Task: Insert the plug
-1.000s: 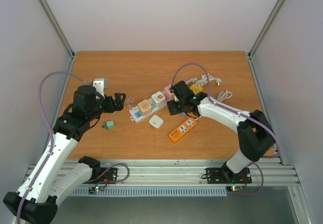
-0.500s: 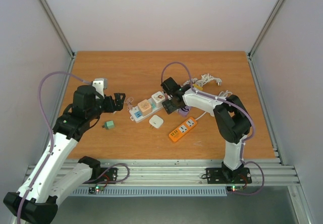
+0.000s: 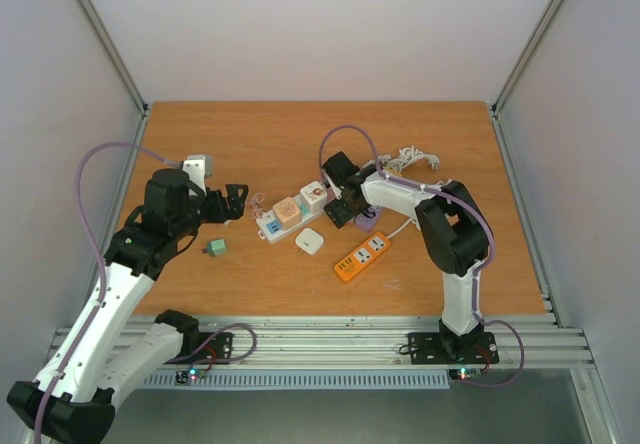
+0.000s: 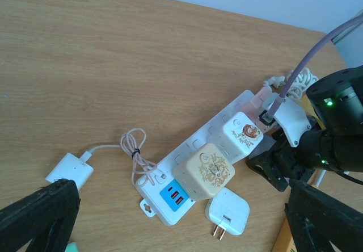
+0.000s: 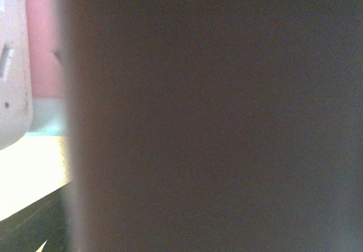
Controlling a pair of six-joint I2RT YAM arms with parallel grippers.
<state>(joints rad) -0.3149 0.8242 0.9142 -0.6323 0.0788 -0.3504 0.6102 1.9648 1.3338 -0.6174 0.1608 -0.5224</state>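
Note:
A white power strip (image 3: 272,226) (image 4: 152,192) lies slantwise mid-table with a tan cube plug (image 3: 288,211) (image 4: 207,169) and a white cube plug (image 3: 314,196) (image 4: 244,134) seated in it. A loose white plug (image 3: 309,241) (image 4: 228,213) lies flat beside it, prongs showing. My right gripper (image 3: 341,207) (image 4: 276,168) sits low at the strip's right end, by a pink block (image 4: 262,95); its black fingers stand apart with nothing seen between them. The right wrist view is almost wholly dark. My left gripper (image 3: 226,205) (image 4: 181,229) hovers open left of the strip, holding nothing.
An orange power strip (image 3: 362,256) lies in front of the right gripper, with a purple piece (image 3: 368,220) beside it. A small green plug (image 3: 215,248) sits near the left arm. White cables (image 3: 412,158) coil at the back right. A small white adapter (image 4: 69,171) trails a thin cord.
The right arm folded in and its gripper slid a little left along the strip's right end. The left arm stayed put.

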